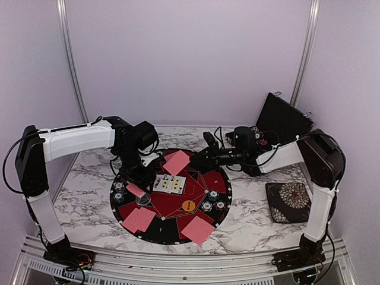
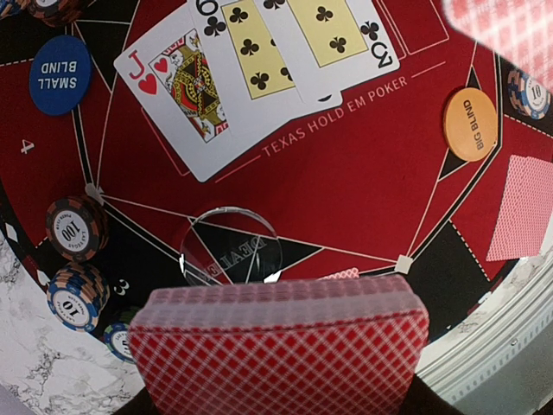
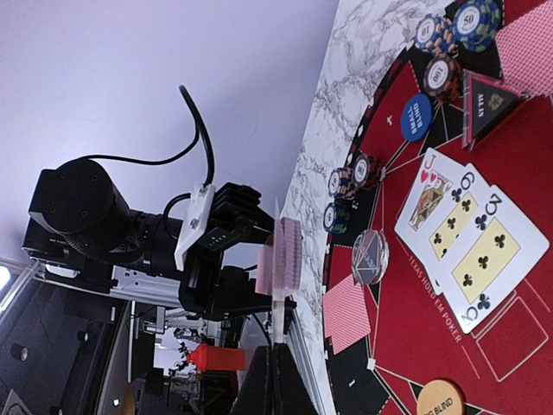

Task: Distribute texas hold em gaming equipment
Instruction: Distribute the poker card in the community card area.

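We see soft, even light from above in all three views, with faint shadows under the arms. The overhead view is sharp but slightly grainy. In the left wrist view the deck sits close to the lens and blurs, a card at the top right corner blurs too, and straight lines bend near the edges. The face cards stay crisp.
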You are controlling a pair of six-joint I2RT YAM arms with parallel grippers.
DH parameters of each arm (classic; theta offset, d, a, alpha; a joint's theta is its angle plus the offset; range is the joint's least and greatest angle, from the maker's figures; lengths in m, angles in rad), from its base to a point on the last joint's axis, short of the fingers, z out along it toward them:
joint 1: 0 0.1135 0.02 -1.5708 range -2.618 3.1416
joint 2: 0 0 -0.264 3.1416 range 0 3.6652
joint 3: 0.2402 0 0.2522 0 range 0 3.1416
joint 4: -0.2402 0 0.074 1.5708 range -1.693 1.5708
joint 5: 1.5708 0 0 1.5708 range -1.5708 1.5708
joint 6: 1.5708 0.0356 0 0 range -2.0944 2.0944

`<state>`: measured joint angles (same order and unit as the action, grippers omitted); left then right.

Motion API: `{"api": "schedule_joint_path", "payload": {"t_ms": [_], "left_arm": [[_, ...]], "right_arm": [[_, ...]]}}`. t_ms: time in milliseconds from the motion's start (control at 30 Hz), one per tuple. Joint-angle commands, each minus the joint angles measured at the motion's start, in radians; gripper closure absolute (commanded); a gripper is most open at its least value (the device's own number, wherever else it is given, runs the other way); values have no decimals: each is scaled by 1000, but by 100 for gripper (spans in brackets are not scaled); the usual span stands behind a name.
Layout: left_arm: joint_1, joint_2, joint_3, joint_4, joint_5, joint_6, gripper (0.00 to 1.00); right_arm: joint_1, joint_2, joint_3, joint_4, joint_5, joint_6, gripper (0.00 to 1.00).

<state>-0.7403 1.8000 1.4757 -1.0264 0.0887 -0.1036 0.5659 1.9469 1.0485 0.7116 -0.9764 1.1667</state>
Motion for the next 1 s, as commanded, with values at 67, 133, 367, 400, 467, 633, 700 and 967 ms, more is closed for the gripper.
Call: {"api": "schedule_joint_path", "payload": {"t_ms": [67,133,367,400,467,633,700,967], "left_arm": [[5,-48,-10,-18,1,12,55],[6,-49,-11,-18,0,12,55],[6,-51,-11,-18,2,11,55],[6,-52,-12,-18,2,11,55],[6,-55,-15,-18,1,10,55],[6,-55,-15,-18,0,10,55],[5,-56,-15,-18,-1,10,55],[5,-57,-19,-18,0,9,55]], "right_arm": [[-37,-30,34,-234,-95,-251,100],[-44,-21,71,-375,-92,-374,100],[-53,66,210,-703,-44,-663,100],[-55,81,223,-743,-43,-686,100],[-56,109,255,-794,-42,-731,100],[-58,172,335,-880,-33,-815,100],[-58,200,373,-934,-28,-851,100],[-60,272,477,-1050,34,-923,100]]}}
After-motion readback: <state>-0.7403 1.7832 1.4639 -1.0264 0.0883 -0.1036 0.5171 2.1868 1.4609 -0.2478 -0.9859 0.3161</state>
